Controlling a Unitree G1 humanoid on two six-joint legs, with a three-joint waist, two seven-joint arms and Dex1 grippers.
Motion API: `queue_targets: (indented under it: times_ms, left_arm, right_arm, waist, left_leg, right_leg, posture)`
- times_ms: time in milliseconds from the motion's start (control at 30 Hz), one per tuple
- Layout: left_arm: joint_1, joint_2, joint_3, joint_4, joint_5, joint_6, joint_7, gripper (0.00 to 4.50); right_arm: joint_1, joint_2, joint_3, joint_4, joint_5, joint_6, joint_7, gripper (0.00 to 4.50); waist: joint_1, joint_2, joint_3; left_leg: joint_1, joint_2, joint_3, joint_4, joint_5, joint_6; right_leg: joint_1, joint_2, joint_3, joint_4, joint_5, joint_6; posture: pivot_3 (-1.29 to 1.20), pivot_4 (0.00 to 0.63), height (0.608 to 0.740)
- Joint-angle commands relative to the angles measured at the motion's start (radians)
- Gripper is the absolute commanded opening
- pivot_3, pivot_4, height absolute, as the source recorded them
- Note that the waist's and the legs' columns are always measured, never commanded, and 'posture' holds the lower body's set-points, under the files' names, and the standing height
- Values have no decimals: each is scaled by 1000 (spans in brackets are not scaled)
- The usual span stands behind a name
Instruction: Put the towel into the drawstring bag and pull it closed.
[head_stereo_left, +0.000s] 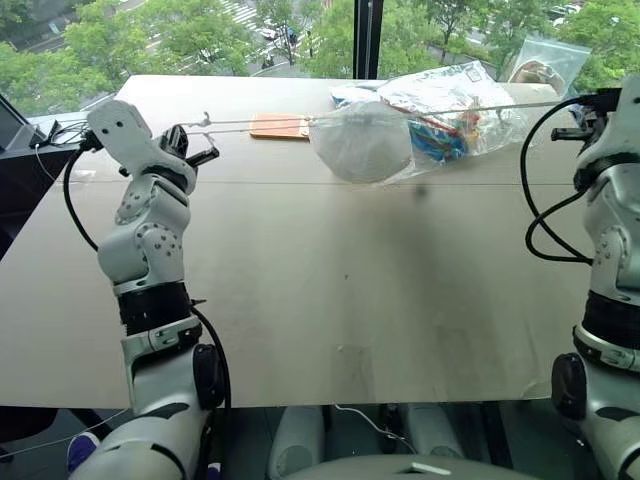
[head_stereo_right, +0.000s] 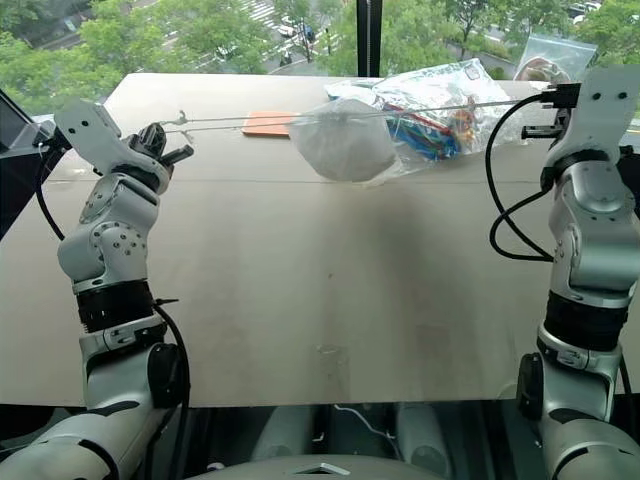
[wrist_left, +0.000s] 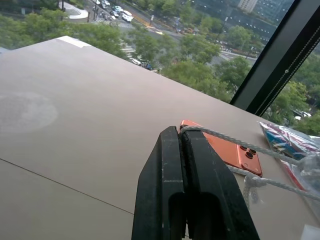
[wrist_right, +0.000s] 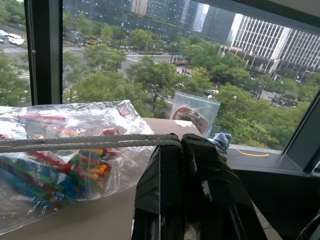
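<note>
The drawstring bag (head_stereo_left: 360, 145) is a rounded, bulging white pouch over the far middle of the table, its mouth gathered on two taut white cords. The towel is hidden. My left gripper (head_stereo_left: 195, 150) is raised at the left, shut on the cord's (wrist_left: 225, 137) left end. In the left wrist view that gripper (wrist_left: 181, 137) has the cord leaving between its fingertips. Raised at the right, my right gripper (head_stereo_right: 555, 100) is shut on the other cord (wrist_right: 75, 144) end. I cannot tell whether the bag touches the table (head_stereo_left: 320, 300).
An orange phone (head_stereo_left: 280, 125) lies on the table behind the left cord. A clear plastic bag of colourful items (head_stereo_left: 460, 115) sits just behind and right of the pouch. Another clear zip bag (head_stereo_left: 545, 65) stands at the far right corner by the window.
</note>
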Motion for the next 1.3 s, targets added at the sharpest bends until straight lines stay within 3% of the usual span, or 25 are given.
queue_targets:
  times_ms: [33, 233, 467, 533, 600, 633, 733, 867, 933, 1033, 1133, 1200, 1233, 1267, 1300]
  left_arm:
    - [-111, 113, 76, 67, 35, -96, 9, 13]
    - [-230, 186, 3, 232, 48, -181, -115, 13]
    - [24, 102, -72, -75, -87, -46, -293, 13]
    - [127, 77, -67, -191, -159, 29, -312, 13]
    - [318, 87, -126, -346, -218, 116, -409, 13]
    - [392, 85, -150, -381, -223, 124, -446, 13]
    - [562, 98, -230, -411, -168, 70, -549, 13]
    - [636, 130, -287, -406, -87, -22, -643, 13]
    - [653, 141, -285, -401, -108, -44, -720, 530]
    - [681, 171, -263, -402, -130, -63, -803, 1654]
    - [727, 213, -226, -426, -148, -63, -869, 3214]
    - [762, 236, -199, -440, -166, -52, -900, 3956]
    - [785, 250, -188, -442, -165, -59, -921, 4092]
    - [805, 260, -178, -443, -163, -68, -937, 4499]
    - [826, 270, -161, -445, -164, -71, -946, 4500]
  right_arm:
    - [-65, -135, -157, -8, -46, -41, -49, 0]
    - [-88, -244, -140, 59, -20, -89, 6, 0]
    - [214, -172, -144, -251, 214, -38, 233, 0]
    - [371, -170, -156, -397, 372, 31, 361, 0]
    - [713, -220, -141, -597, 543, 121, 567, 0]
    - [839, -225, -125, -649, 581, 149, 603, 0]
    - [1046, -242, -21, -665, 497, 66, 622, 0]
    - [1085, -254, 84, -577, 332, -66, 589, 0]
    - [1077, -217, 90, -535, 313, -111, 571, 0]
    - [1117, -191, 82, -519, 296, -204, 607, 944]
    - [1174, -167, 34, -531, 319, -275, 651, 2499]
    - [1202, -155, -3, -546, 350, -299, 674, 3294]
    - [1216, -152, -27, -555, 381, -301, 692, 3487]
    - [1229, -151, -43, -559, 395, -311, 707, 3962]
    - [1238, -148, -71, -557, 401, -324, 714, 4446]
  waist:
    - [0, 0, 0]
    - [-5, 0, 0]
    - [-7, 0, 0]
    - [-7, 0, 1]
    - [-3, 1, 0]
    - [1, 2, -1]
    - [-5, 3, 0]
    - [-14, -1, 1]
    - [-15, 0, 1]
    - [-13, 4, 2]
    - [-8, 5, 2]
    - [-8, 5, 2]
    - [-6, 5, 2]
    - [-6, 5, 2]
    - [-6, 5, 1]
  left_leg:
    - [0, 0, 0, 0, 0, 0]
    - [1, -1, 1, -1, 0, 0]
    - [1, 2, 1, -2, 3, -5]
    - [-1, 3, 1, -2, 3, -5]
    - [0, 4, -1, -2, 1, -3]
    - [1, 4, -1, -4, 0, -1]
    - [11, 5, -1, -4, -5, 1]
    - [17, 4, 2, 2, -6, 4]
    - [20, 6, -2, 3, -8, 1]
    - [20, 7, -4, 3, -9, 0]
    - [20, 6, -4, 3, -8, 1]
    - [19, 6, -2, 2, -6, 4]
    - [19, 6, -2, 1, -7, 3]
    - [19, 4, -2, -1, -7, 3]
    - [18, 5, -1, -1, -8, 2]
  right_leg:
    - [0, 0, 0, 0, 0, 0]
    - [0, 0, 1, -1, 0, 0]
    - [0, -2, 1, -1, 0, 0]
    - [-2, -1, 2, 0, 0, 0]
    - [-1, -1, 1, -1, 0, 0]
    - [1, -1, 0, -2, -1, 1]
    - [10, -3, 2, -2, -9, 8]
    - [14, -2, 2, -2, -12, 5]
    - [16, -5, 1, -5, -12, 5]
    - [17, -7, 0, -5, -12, 5]
    - [17, -6, 0, -2, -12, 5]
    - [16, -3, 2, 0, -12, 4]
    - [16, -3, 2, -1, -12, 4]
    - [16, -2, 3, -1, -12, 4]
    - [15, -1, 5, -1, -12, 5]
  posture:
    - [0, 150, 740]
    - [0, 150, 740]
    - [0, 150, 740]
    - [0, 150, 740]
    - [0, 150, 740]
    - [0, 150, 740]
    - [0, 150, 740]
    - [0, 150, 740]
    - [0, 150, 740]
    - [0, 150, 740]
    - [0, 150, 740]
    - [0, 150, 740]
    - [0, 150, 740]
    - [0, 150, 740]
    - [0, 150, 740]
